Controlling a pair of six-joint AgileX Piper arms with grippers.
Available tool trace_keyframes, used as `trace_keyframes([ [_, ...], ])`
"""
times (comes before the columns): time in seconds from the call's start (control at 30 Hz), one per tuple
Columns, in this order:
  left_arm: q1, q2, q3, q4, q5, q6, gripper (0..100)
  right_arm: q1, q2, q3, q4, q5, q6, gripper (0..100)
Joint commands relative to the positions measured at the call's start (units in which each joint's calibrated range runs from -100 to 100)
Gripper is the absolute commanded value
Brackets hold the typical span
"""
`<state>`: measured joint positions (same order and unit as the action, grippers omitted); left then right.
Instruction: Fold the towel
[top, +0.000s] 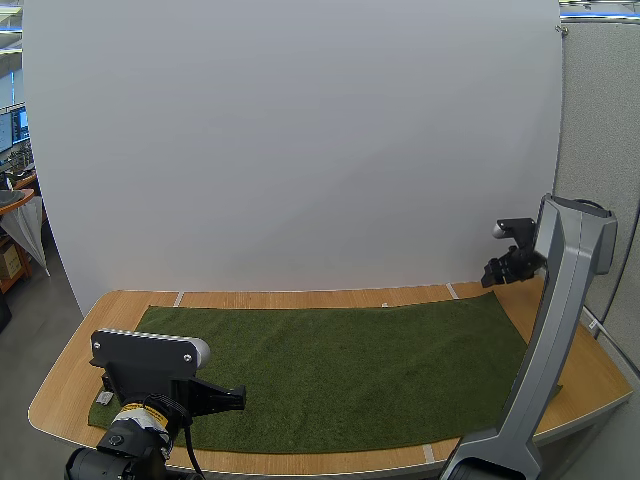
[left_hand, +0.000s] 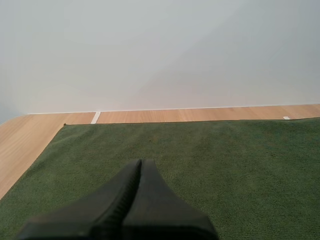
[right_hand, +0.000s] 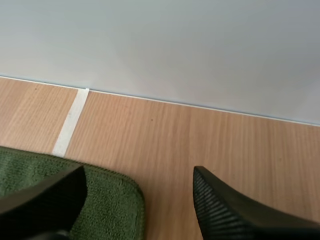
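Note:
A dark green towel (top: 350, 360) lies spread flat over most of the wooden table (top: 60, 385). My left gripper (top: 238, 398) sits low over the towel's near left part and points toward the back wall. In the left wrist view its fingers (left_hand: 140, 172) lie together as one dark wedge above the towel (left_hand: 215, 160). My right gripper (top: 492, 274) hovers at the towel's far right corner. In the right wrist view it (right_hand: 139, 172) stands open, fingers apart, one finger over the rounded towel corner (right_hand: 112, 200) and the other over bare wood.
A white wall panel (top: 300, 150) rises straight from the table's back edge. White tape strips (top: 178, 298) (right_hand: 70, 122) mark the wood along the back. Bare wood borders the towel on the left, back and right.

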<state>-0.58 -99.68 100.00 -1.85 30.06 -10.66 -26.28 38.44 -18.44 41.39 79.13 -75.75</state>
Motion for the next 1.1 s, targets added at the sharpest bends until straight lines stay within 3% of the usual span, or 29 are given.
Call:
trace_keyframes([
  [0.0, -0.16, -0.32, 0.0, -0.43, -0.66, -0.4, 0, -0.18, 0.63, -0.32, 0.29, 0.79, -0.55, 100],
  [0.43, -0.16, -0.32, 0.0, -0.43, -0.66, -0.4, 0, -0.18, 2.01, -0.32, 2.45, 1.08, -1.69, 100],
  [1.07, -0.16, -0.32, 0.0, -0.43, -0.66, -0.4, 0, -0.18, 2.01, -0.32, 2.7, 11.02, -1.69, 100],
])
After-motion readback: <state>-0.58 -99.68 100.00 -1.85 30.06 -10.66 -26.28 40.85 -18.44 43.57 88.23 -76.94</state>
